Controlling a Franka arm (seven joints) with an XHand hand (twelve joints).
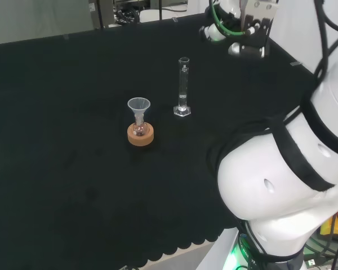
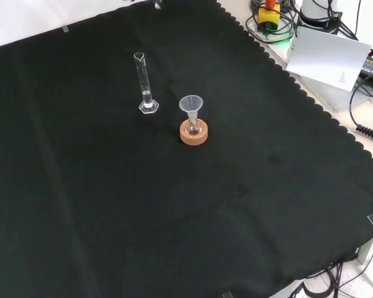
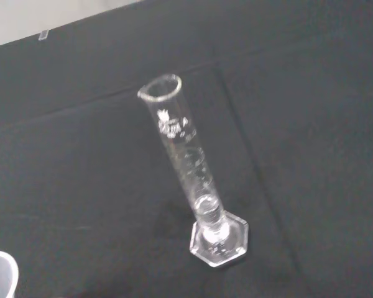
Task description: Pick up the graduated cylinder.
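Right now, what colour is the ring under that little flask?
Light brown cork ring, clearest in the front view.

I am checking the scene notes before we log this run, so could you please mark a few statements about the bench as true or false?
1. The graduated cylinder stands upright on its hexagonal base. True.
2. A funnel sits in the small flask. True.
3. The flask rests on a red ribbed ring. False: it rests on a cork ring.
4. The cylinder lies on its side on the black cloth. False: it is upright.
5. The cylinder touches the cork ring. False: they stand apart.
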